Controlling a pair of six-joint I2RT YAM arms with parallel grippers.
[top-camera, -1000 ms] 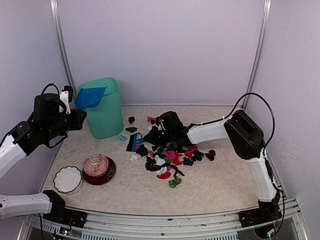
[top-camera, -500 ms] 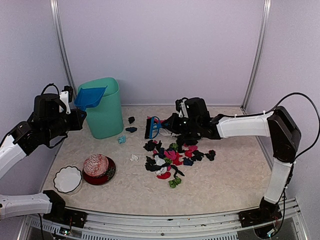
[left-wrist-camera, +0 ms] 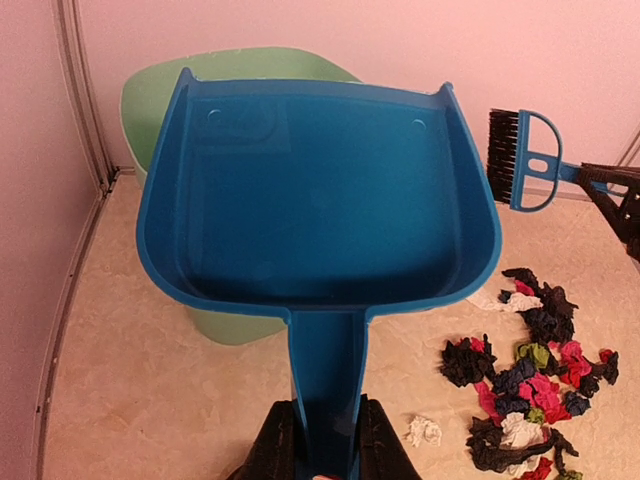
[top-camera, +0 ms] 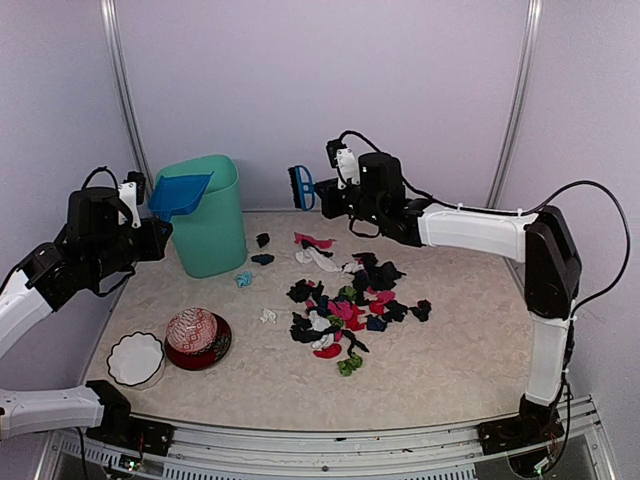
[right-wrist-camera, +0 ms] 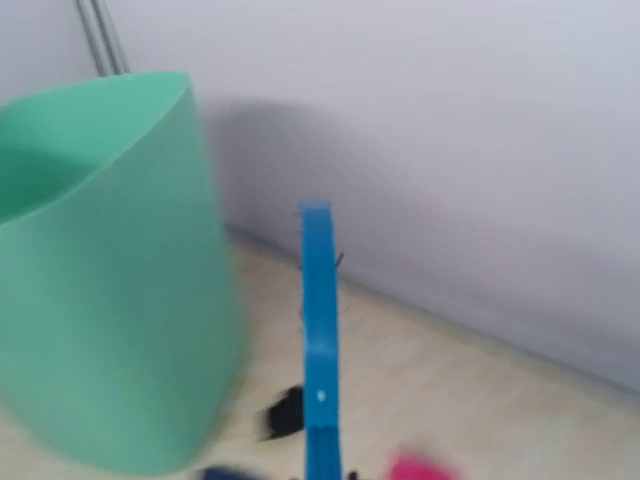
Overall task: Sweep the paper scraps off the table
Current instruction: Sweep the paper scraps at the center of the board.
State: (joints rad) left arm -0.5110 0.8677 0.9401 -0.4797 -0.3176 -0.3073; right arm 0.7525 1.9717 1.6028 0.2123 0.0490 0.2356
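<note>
Paper scraps [top-camera: 345,305] lie in a loose heap around the middle of the worktop [top-camera: 450,370], mostly black with pink, white and green among them. A few strays sit apart towards the green bin [top-camera: 205,225]. The left fingers [left-wrist-camera: 283,452] are clamped on the handle of the blue dustpan [left-wrist-camera: 320,190], which hangs in the air close by the bin's rim. The right fingers [left-wrist-camera: 622,205] are closed on the handle of the small hand brush [top-camera: 302,187], held high off the surface near the back wall.

To my eye the sweep proper comes next. Doing it well means bringing the pan down first, lip flat on the worktop just beside the heap. The bristles then go down behind the far scraps and draw them towards the pan in short, light strokes. Hard flicks would scatter bits this light. The strays by the bin want their own pass.
</note>
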